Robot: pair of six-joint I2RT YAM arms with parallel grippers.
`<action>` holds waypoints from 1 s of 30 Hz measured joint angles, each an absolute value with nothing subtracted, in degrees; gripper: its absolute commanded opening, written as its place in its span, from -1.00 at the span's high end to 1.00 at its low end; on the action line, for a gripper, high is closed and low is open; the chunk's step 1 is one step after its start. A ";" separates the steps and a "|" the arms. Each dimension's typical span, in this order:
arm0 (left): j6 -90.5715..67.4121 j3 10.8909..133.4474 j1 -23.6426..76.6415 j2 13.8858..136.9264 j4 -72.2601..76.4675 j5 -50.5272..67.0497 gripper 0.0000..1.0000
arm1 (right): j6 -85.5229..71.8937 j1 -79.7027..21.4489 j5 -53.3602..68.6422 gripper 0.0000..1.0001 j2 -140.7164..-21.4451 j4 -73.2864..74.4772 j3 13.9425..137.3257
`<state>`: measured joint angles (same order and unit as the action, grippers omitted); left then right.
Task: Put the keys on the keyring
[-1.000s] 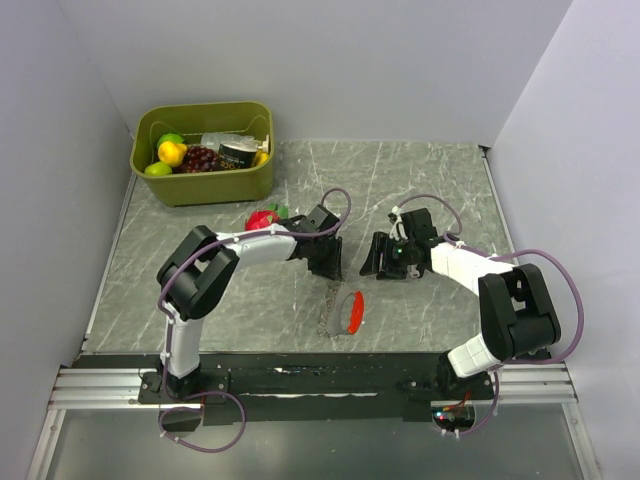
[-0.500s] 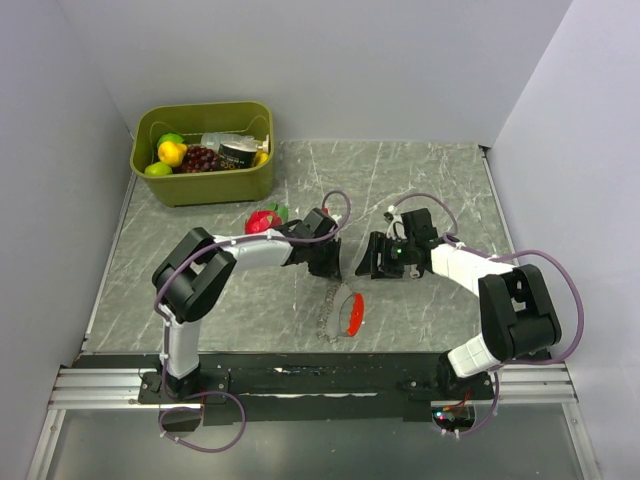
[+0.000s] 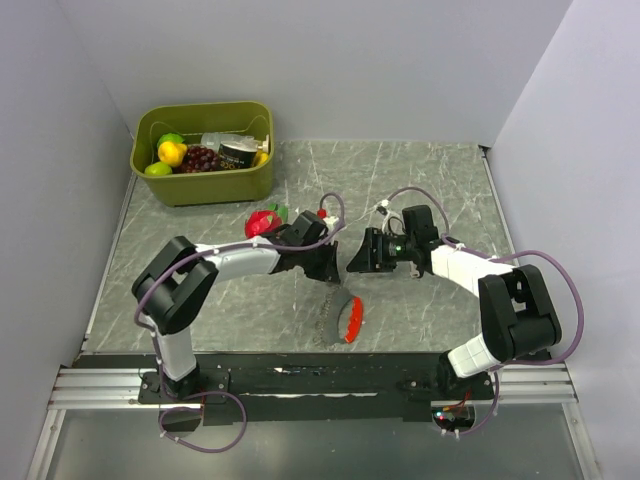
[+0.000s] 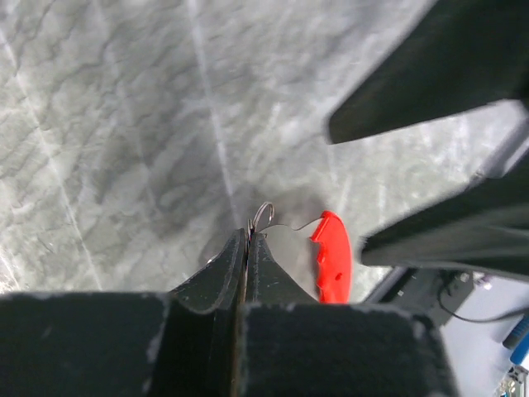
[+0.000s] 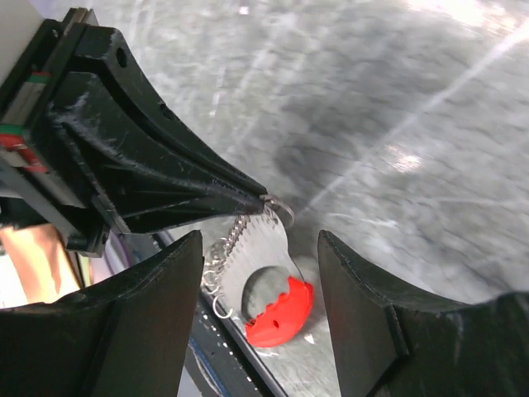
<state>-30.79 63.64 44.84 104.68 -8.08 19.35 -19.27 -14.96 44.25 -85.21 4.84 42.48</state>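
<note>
Grey, marble-veined bench [image 3: 430, 180] between pale walls. Left hand [image 4: 248, 244] – tapered black fingers pressed together – pinches the top wire ring of the keyring [image 3: 345, 318], whose silvery chain links and curved, ridged bright-red fob hang at front centre. Right hand [image 3: 358, 258] faces it, fingers parted, empty.

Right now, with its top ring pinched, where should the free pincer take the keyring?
Probably the top wire ring, right beside the left fingertips, coming from the right: the left pincer is shut on the top ring, and its loop juts out towards the open right pincer.
</note>
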 measured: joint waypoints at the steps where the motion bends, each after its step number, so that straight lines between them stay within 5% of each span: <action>1: -30.63 63.09 44.84 103.83 -7.35 19.68 0.98 | -19.18 -14.96 45.01 -0.29 -85.21 4.16 42.24; 17: -29.15 60.64 44.84 97.97 -2.79 23.05 0.98 | -19.92 -16.27 52.16 0.15 -85.21 -3.27 38.94; 20: -29.17 60.64 44.84 97.95 -2.79 23.18 0.98 | -20.10 -16.38 52.38 0.32 -85.21 -4.01 38.24; 25: -29.15 60.64 44.84 97.84 -2.85 23.24 0.98 | -20.05 -16.36 52.18 1.00 -85.21 -4.67 37.30; 30: -29.21 60.64 44.84 97.76 -2.94 23.11 0.98 | -20.08 -16.40 53.45 1.00 -84.93 -5.28 36.80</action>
